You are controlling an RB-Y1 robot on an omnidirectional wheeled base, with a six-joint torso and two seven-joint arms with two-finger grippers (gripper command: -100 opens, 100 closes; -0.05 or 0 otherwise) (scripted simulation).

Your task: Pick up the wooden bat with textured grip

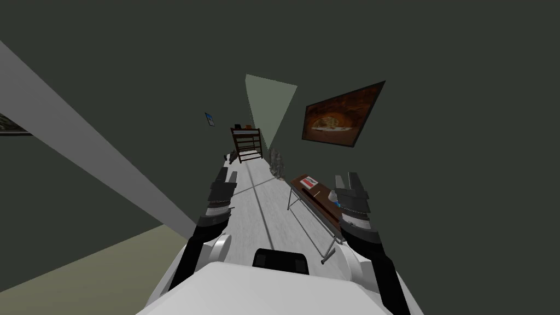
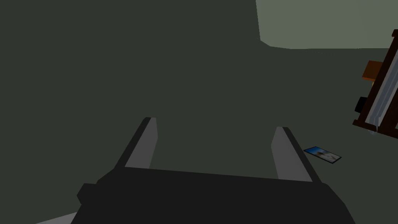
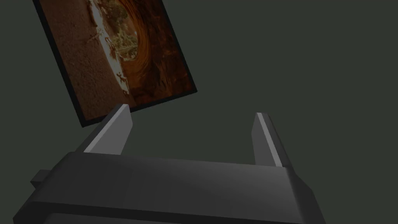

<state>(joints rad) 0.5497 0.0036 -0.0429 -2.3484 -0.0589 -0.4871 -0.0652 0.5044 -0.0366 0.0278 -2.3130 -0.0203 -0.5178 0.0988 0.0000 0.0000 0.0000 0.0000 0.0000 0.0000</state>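
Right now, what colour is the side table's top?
The table top is dark brown, best in head view.

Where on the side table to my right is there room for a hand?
Narrow table: a red-and-white box at its far end, a bottle by the right gripper. A long dark bat runs along the floor-side edge nearer than the box.

Two tools show: the left tool (image 1: pixel 226 173) and the right tool (image 1: pixel 346 179), each with two fingers, four in all. There is one bench (image 1: pixel 322 211), and it carries one long dark bat and three small things: one flat white-and-red item (image 1: pixel 309 182), one thin pale stick (image 1: pixel 316 194) and one bluish item (image 1: pixel 332 195), all too small to name. Three framed pictures hang on the walls: one large cave picture (image 1: pixel 342 115), one small blue picture (image 1: pixel 209 119) and one cut-off picture (image 1: pixel 11 127). One dark shelf rack (image 1: pixel 247 143) bears two things: one orange box (image 2: pixel 372 70) and one black block (image 2: pixel 361 103).
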